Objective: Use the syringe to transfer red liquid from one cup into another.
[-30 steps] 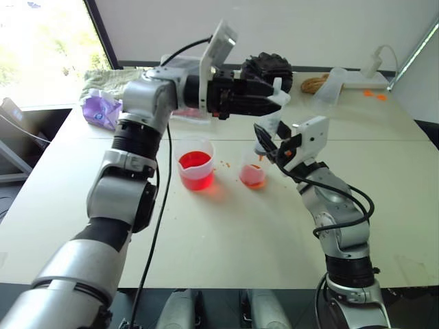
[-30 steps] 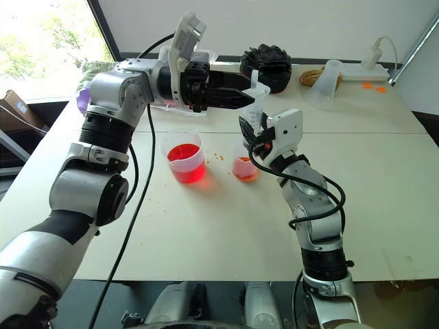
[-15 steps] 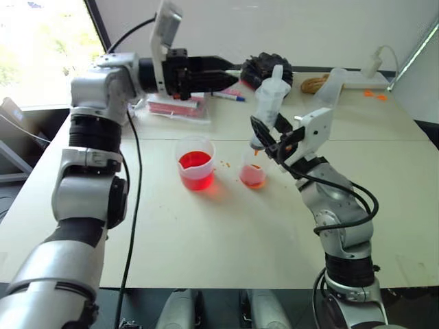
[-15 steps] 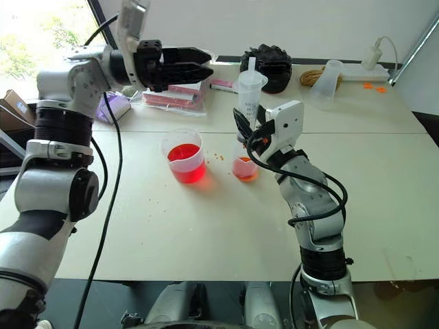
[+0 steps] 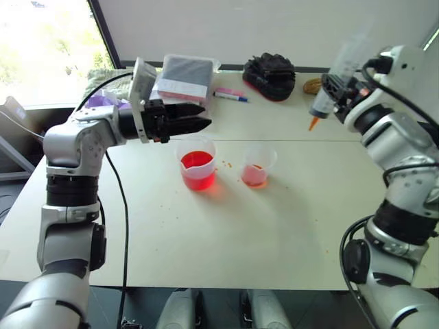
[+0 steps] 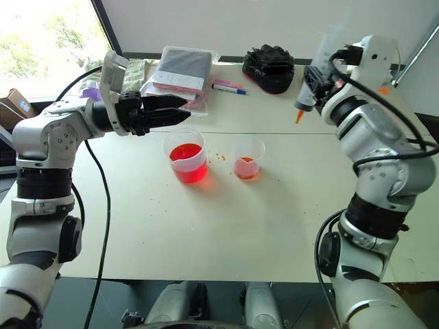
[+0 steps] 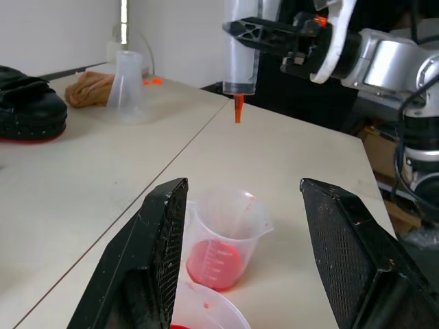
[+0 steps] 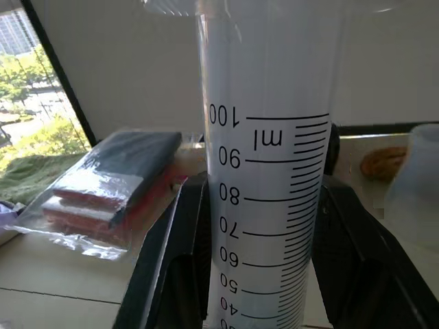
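The right claw (image 6: 317, 77) is clamped on the syringe (image 6: 312, 75), high in the air with bare bench (image 6: 226, 226) below. The left claw (image 5: 199, 122) is wide open, just above the big cup (image 5: 197, 163). The small cup (image 5: 256, 166) stands between both claws.

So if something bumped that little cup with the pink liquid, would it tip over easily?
Probably. The small cup looks like thin clear plastic with only a shallow pink layer at its base, so it is likely light. It would more likely slide or topple than the fuller beaker beside it.
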Controlling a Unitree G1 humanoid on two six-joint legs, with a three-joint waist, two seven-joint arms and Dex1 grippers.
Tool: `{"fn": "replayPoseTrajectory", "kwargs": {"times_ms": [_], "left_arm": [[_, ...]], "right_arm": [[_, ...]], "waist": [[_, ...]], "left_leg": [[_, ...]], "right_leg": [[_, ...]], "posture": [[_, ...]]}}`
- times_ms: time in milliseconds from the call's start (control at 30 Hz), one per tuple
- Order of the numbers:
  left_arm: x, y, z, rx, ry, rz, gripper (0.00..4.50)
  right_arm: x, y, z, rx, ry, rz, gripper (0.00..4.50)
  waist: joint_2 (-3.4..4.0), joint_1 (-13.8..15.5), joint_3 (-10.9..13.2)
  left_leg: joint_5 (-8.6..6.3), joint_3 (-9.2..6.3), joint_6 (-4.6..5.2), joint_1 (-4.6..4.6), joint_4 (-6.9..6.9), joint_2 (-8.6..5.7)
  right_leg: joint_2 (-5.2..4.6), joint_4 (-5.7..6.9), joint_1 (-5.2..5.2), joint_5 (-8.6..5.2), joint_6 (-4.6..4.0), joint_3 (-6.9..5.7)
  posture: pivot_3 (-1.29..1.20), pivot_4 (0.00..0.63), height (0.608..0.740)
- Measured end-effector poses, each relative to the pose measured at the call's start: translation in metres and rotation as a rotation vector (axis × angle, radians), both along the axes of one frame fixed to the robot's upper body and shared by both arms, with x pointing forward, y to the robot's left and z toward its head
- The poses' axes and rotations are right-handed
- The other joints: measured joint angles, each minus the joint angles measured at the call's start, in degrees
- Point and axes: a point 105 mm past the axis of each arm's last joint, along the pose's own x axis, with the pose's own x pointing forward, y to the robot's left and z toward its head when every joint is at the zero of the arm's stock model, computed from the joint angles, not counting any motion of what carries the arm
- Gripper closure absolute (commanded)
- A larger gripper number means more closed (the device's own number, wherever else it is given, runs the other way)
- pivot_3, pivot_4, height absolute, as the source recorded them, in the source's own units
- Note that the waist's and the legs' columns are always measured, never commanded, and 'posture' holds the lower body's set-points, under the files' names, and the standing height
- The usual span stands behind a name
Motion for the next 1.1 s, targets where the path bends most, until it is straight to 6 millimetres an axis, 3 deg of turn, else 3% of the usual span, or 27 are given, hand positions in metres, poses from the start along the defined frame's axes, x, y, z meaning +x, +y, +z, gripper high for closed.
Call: {"fn": "replayPoseTrajectory", "kwargs": {"times_ms": [100,233,500,867,1067,1100], "left_arm": [[-0.005,0.0,-0.009,-0.013,0.018,-0.003,1.81],[-0.009,-0.003,-0.007,-0.024,0.005,-0.013,1.81],[-0.015,-0.007,-0.018,-0.015,0.02,-0.035,1.81],[-0.025,-0.007,-0.008,0.0,-0.014,-0.051,1.81],[-0.025,-0.005,-0.007,0.004,-0.01,-0.042,1.81],[-0.025,-0.004,-0.007,0.006,-0.01,-0.038,1.77]], "right_arm": [[0.006,-0.012,-0.014,-0.009,0.244,-0.013,3.12],[0.006,-0.012,-0.037,-0.107,0.524,0.038,3.12],[-0.003,-0.002,-0.087,-0.224,0.861,0.189,3.12],[0.002,0.017,-0.142,-0.159,1.053,0.153,3.12],[0.002,0.019,-0.152,-0.177,1.076,0.117,3.12],[0.002,0.018,-0.153,-0.172,1.075,0.116,2.62]], "waist": [[0.01,-0.2,0.0],[0.01,-0.2,0.0],[0.0,0.0,0.0],[0.0,0.0,0.0],[0.0,0.0,0.0],[0.0,0.0,0.0]], "left_leg": [[-0.05,0.02,0.08,0.02,-0.06,0.01],[-0.08,0.05,0.14,0.01,-0.07,0.0],[-0.11,0.05,0.21,-0.01,-0.05,-0.02],[-0.09,0.05,0.19,-0.03,-0.05,0.0],[-0.09,0.03,0.2,-0.04,-0.05,-0.01],[-0.09,0.03,0.2,-0.04,-0.05,-0.01]], "right_leg": [[0.01,-0.01,-0.03,-0.01,-0.01,0.0],[0.0,-0.08,-0.04,-0.01,-0.01,0.01],[-0.01,-0.15,-0.02,0.0,-0.01,0.01],[-0.02,-0.13,-0.03,0.0,-0.01,0.01],[-0.01,-0.13,-0.02,0.0,0.0,-0.01],[-0.01,-0.13,-0.02,0.0,-0.01,-0.01]], "posture": [[0.0,0.15,0.74],[0.0,0.15,0.74],[0.0,0.15,0.74],[0.0,0.15,0.74],[0.0,0.15,0.74],[0.0,0.15,0.74]]}}
